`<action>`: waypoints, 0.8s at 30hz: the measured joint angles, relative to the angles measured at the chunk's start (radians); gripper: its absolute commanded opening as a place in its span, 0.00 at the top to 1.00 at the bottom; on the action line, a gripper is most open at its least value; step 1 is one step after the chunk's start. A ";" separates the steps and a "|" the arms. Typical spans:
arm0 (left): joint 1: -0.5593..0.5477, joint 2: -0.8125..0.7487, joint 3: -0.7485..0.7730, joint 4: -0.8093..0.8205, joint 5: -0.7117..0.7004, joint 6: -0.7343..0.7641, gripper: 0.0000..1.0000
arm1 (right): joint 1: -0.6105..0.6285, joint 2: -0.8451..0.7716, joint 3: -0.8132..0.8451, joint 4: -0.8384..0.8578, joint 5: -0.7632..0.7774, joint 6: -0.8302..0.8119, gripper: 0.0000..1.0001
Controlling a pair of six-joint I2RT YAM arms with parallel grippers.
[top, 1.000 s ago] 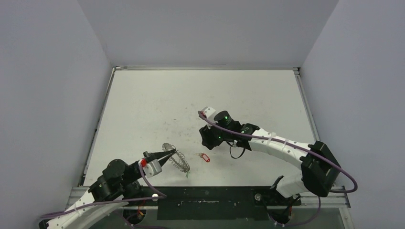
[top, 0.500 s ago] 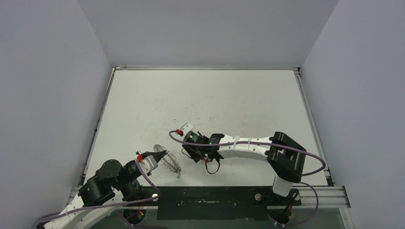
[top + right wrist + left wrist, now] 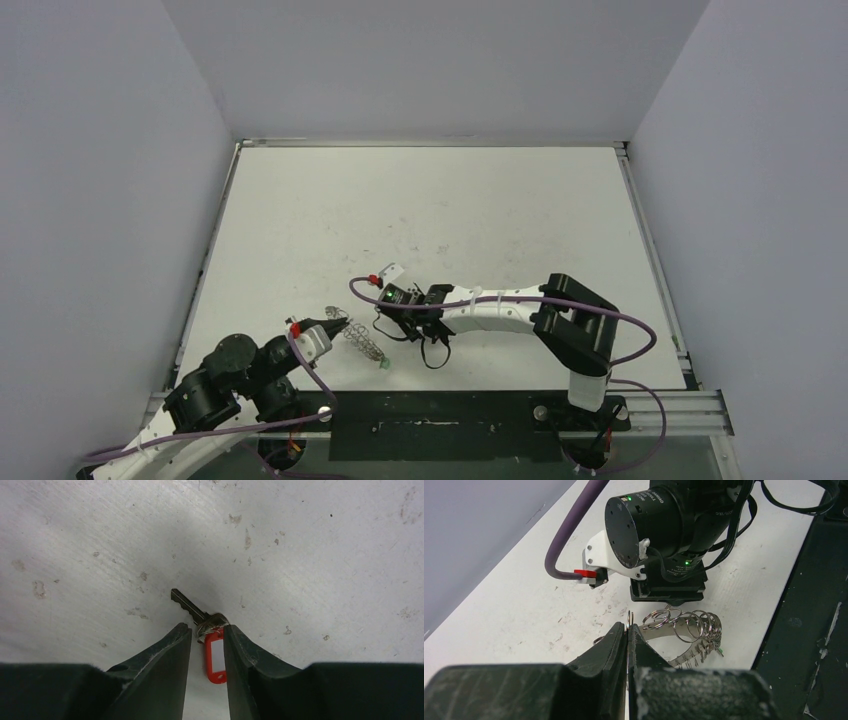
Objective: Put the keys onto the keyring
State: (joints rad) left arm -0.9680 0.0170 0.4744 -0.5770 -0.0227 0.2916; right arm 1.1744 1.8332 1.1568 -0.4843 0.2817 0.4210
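My left gripper (image 3: pixel 628 628) is shut on one wire loop at the edge of the keyring (image 3: pixel 685 628), a silver ring fringed with wire loops, tilted up off the table. In the top view the keyring (image 3: pixel 362 340) hangs from the left gripper (image 3: pixel 338 319), with a green tag (image 3: pixel 385 365) at its lower end. A sliver of the green tag (image 3: pixel 722 652) also shows in the left wrist view. My right gripper (image 3: pixel 207 630) is open and low over the table. Its fingers straddle the red tag (image 3: pixel 216 661) of a silver key (image 3: pixel 188 606). In the top view the right gripper hides that key.
The right arm's wrist (image 3: pixel 664 525) stands just beyond the keyring in the left wrist view. A black strip (image 3: pixel 450 425) runs along the near table edge. Grey walls enclose the white table (image 3: pixel 420 210) on three sides.
My right arm has swung left and down over the red-tagged key, which it now straddles. My left gripper has drawn the keyring a little back toward the near left.
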 measured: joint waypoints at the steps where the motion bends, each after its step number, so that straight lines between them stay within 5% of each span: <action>1: 0.000 0.000 0.000 0.000 0.000 -0.001 1.00 | 0.000 0.005 0.000 0.000 -0.001 0.006 0.68; 6: 0.000 0.000 0.000 0.000 0.000 -0.007 1.00 | 0.000 0.018 0.001 -0.003 -0.008 0.038 0.69; 14: 0.000 0.000 0.000 0.004 0.000 -0.021 1.00 | 0.000 0.018 0.002 -0.013 0.007 0.054 1.00; 24: 0.000 0.003 -0.092 0.103 0.006 -0.082 1.00 | -0.028 -0.059 -0.006 -0.045 -0.002 0.028 1.00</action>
State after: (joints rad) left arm -0.9680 0.0200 0.3820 -0.4744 -0.0170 0.2096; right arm 1.1465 1.7741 1.1507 -0.5293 0.2794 0.4488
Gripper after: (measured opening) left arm 0.010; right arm 0.026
